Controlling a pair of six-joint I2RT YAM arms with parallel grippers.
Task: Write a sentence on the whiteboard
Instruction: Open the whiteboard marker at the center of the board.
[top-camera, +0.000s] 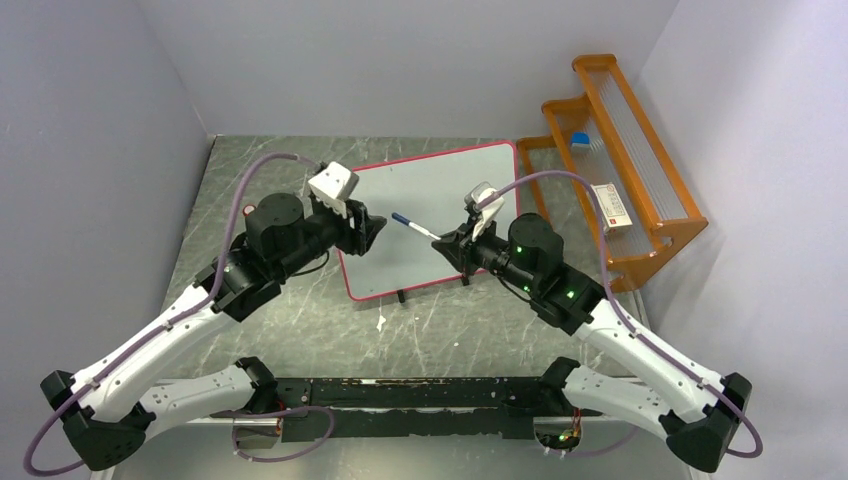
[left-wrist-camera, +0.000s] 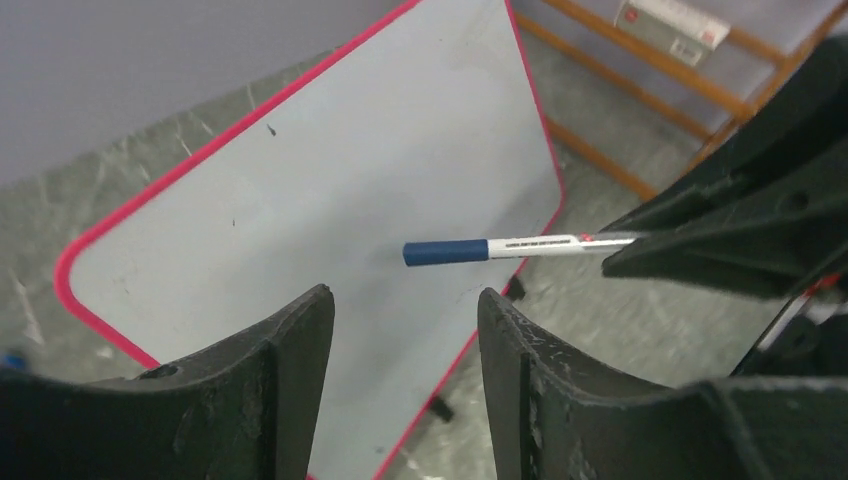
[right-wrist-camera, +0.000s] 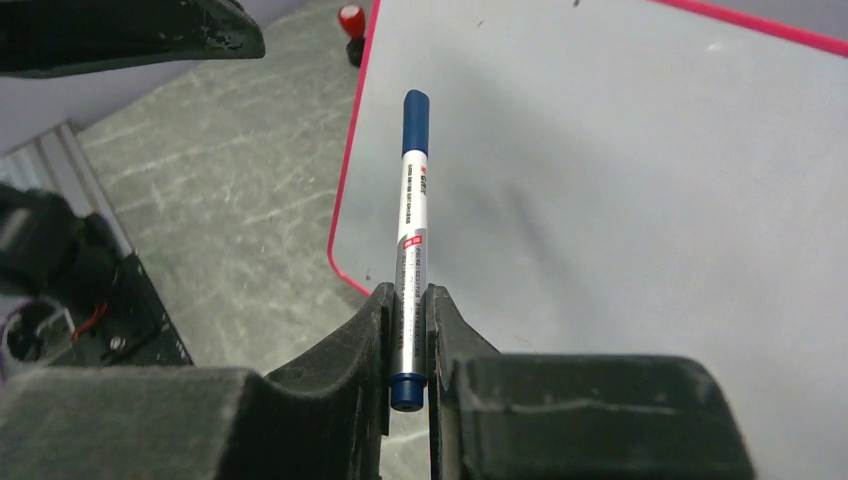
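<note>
- While its two fingers press shut on the tail end of a marker (right-wrist-camera: 412, 200), the right pincer (right-wrist-camera: 408, 300) grips it firmly. The marker's blue cap points away from it, toward the left arm.
- Left pincer (left-wrist-camera: 405, 310): open, fingers spread apart with nothing between them. The marker's capped tip hangs just in front of that gap and touches neither finger.
- Marker: a white barrel with small print, capped in dark blue, held in the air above the whiteboard (top-camera: 430, 185).
- Whiteboard: white, with rounded corners and a thin pink-red frame. It sits near the middle of the table (top-camera: 300, 320), turned at an angle between the two pincers. Two small black feet (top-camera: 401, 296) show at its near edge. Its face looks plain white apart from a few tiny dark specks.
- Table: grey-green, marbled.
- Orange rack (top-camera: 640, 190): at the far right, just beside the whiteboard's right corner, with a small white box (top-camera: 611, 208) on it.
</note>
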